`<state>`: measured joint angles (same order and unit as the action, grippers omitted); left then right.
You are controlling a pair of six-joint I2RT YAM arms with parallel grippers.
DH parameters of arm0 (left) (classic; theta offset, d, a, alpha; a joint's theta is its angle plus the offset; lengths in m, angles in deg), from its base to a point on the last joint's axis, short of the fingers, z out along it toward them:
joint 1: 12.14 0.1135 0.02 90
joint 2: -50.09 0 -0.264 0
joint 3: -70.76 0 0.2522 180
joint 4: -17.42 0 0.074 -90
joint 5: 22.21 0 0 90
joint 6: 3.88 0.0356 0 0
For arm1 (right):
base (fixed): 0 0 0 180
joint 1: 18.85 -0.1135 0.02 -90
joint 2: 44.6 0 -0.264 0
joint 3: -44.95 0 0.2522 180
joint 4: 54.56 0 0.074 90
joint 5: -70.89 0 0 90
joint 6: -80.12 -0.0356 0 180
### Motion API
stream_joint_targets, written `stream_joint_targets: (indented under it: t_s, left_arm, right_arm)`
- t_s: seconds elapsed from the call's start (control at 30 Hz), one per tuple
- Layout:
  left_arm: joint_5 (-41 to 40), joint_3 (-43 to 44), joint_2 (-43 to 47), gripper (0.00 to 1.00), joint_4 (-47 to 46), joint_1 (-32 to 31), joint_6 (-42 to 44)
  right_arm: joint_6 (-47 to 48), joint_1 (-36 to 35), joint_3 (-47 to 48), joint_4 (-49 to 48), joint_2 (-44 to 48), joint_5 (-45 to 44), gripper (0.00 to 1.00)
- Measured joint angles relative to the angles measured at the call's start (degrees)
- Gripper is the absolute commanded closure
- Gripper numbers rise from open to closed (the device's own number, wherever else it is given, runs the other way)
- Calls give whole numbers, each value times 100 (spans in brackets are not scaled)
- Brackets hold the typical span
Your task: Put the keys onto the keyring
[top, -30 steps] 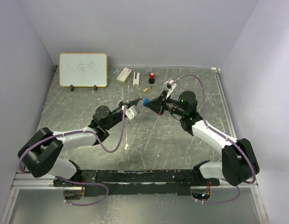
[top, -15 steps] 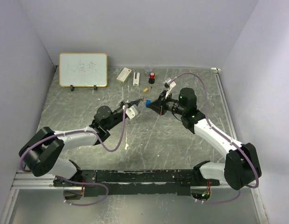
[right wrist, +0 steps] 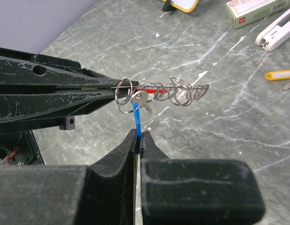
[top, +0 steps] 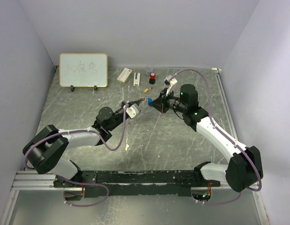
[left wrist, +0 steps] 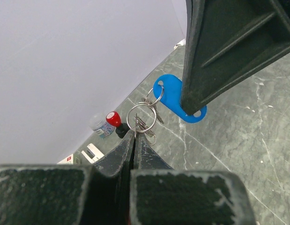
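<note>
Both grippers meet above the middle of the table. My left gripper (left wrist: 135,136) (top: 140,100) is shut on the keyring (right wrist: 180,93), a string of thin silvery rings with a red tag (right wrist: 156,87) lying between the left fingers. My right gripper (right wrist: 138,133) (top: 150,102) is shut on the blue key's flat plastic head (left wrist: 177,97), which stands edge-on in the right wrist view. Its small silver blade (right wrist: 144,101) hangs against the keyring's end ring (left wrist: 141,118). The tan-gold key (right wrist: 279,75) (top: 146,90) lies on the table beyond them.
Along the back stand a whiteboard (top: 83,70), a white box with a red mark (top: 124,75), a white stapler (top: 136,78) and a red-and-black cylinder (top: 152,77). Grey walls close in three sides.
The right arm's wrist has lifted and swung toward the back while its gripper stayed at the meeting point. The left gripper edged slightly farther. Both stayed shut.
</note>
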<state>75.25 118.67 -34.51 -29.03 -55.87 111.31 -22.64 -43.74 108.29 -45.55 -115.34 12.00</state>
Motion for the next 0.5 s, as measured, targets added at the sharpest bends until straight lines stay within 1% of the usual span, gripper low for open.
stream_joint_targets:
  t_s: [0.5]
  left_arm:
    - [-258,0,-291,92,-442,0,-321]
  right_arm:
    - [308,-4,758,1054,-2,-293,100]
